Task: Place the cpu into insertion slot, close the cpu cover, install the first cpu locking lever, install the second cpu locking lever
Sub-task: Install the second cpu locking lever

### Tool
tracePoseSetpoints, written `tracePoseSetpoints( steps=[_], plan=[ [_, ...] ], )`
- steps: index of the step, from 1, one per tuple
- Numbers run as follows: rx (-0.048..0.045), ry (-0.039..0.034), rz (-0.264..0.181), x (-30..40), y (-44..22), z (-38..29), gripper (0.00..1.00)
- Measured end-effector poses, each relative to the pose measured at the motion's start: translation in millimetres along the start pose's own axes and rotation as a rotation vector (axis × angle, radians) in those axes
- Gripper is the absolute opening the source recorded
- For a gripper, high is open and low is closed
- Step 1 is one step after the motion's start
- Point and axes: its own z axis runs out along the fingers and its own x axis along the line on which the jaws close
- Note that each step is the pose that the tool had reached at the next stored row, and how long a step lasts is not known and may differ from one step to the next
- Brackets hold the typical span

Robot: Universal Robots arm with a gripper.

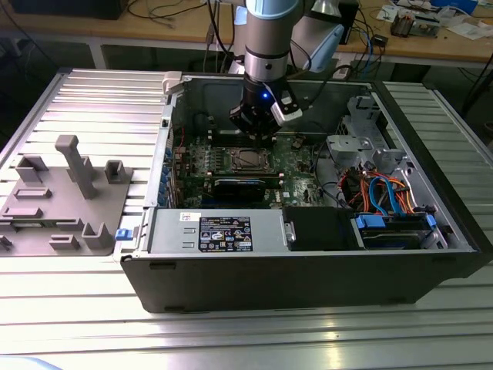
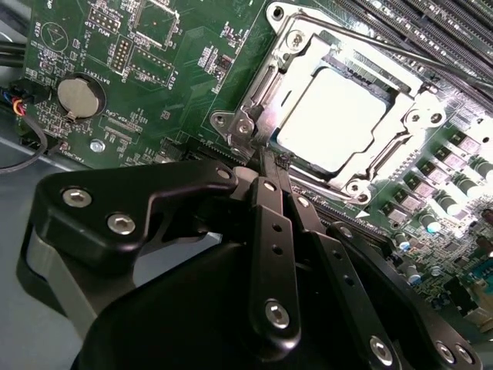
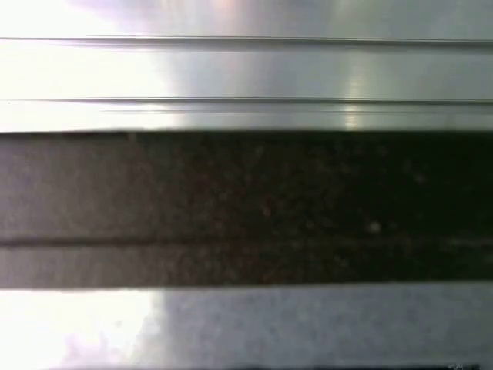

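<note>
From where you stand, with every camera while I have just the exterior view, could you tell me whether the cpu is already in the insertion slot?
Observer: Yes. In the second wrist view the cpu lies flat in the insertion slot.
Operator: Thank you. Is the cpu cover down over it?
Observer: It is. The cpu cover lies around the chip, which shows through its cut-out.
Operator: And where is the gripper's tip?
Observer: The gripper has its tip at one corner of that cover, on the side towards the coin battery.

Exterior view high, far; second wrist view close; both share insertion slot point(image 1: 248, 159) point(image 2: 339, 116).
</note>
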Motion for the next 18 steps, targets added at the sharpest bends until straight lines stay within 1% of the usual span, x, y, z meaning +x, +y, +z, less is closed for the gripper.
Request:
tracePoseSetpoints(
  steps=[10, 12, 17, 18],
  plan=[
    [0.0003, 0.0001, 0.0, 0.0, -2.7, -0.6, 0.11],
    [0.0001, 0.0, 0.0, -0.1, -2.6, -2.2, 0.11],
    [0.0001, 0.0, 0.0, -0.2, -2.5, -8.5, 0.11],
    [-0.0001, -0.0001, 0.0, -0.3, -2.5, -8.9, 0.11]
  ],
)
